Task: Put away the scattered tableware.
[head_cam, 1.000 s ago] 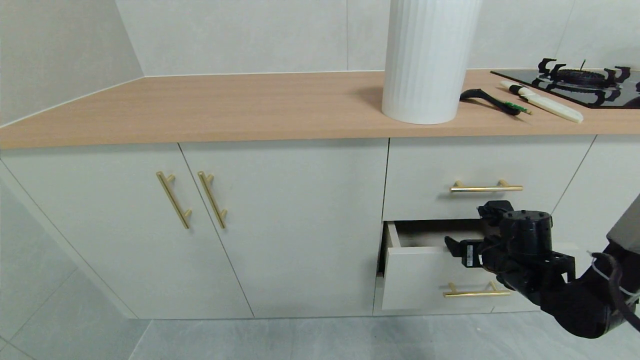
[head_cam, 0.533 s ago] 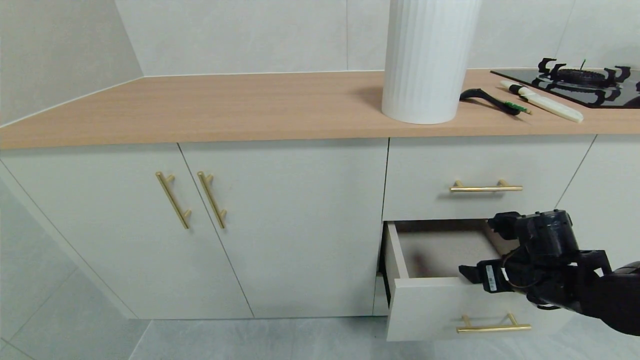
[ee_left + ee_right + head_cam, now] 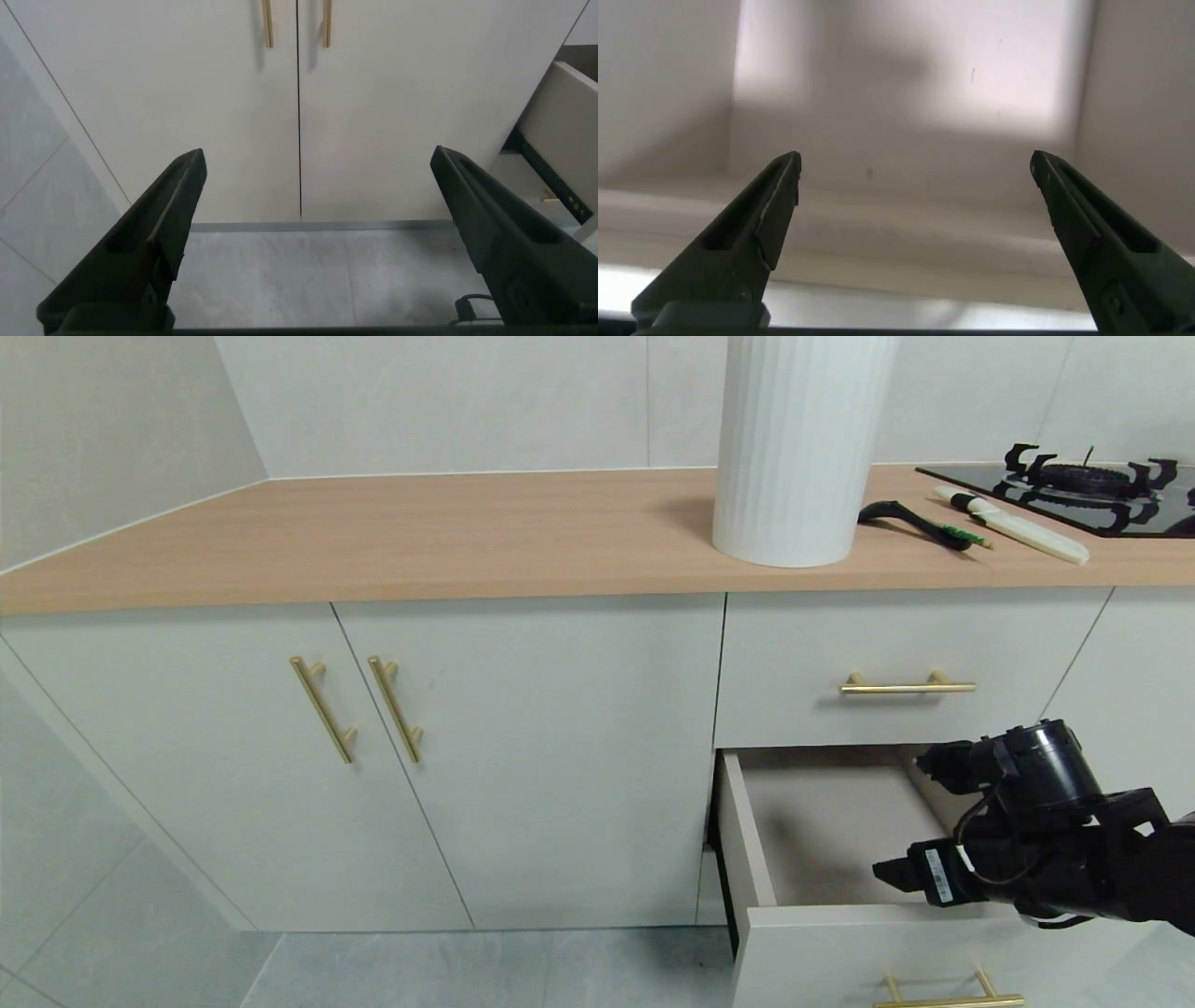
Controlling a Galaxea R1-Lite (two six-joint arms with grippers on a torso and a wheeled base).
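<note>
While the white brass-handled drawer (image 3: 744,831) stands open at lower right, the right gripper (image 3: 901,819) and the left gripper (image 3: 313,243) are both spread and empty. The black curved utensil (image 3: 920,525) and the white knife (image 3: 1013,527) lie at upper right on the wooden counter (image 3: 420,537). Opening seems still under way, so the next move is probably to pull the drawer out farther.

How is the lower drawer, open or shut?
Open: the lower drawer stands pulled well out from the cabinet, its inner floor showing.

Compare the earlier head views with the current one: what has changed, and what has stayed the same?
The lower drawer has slid farther out toward the robot, and the right gripper, open over its front panel, has drawn back with it. The white ribbed canister, black utensil and white knife on the counter stayed put; the upper drawer stayed shut.
</note>
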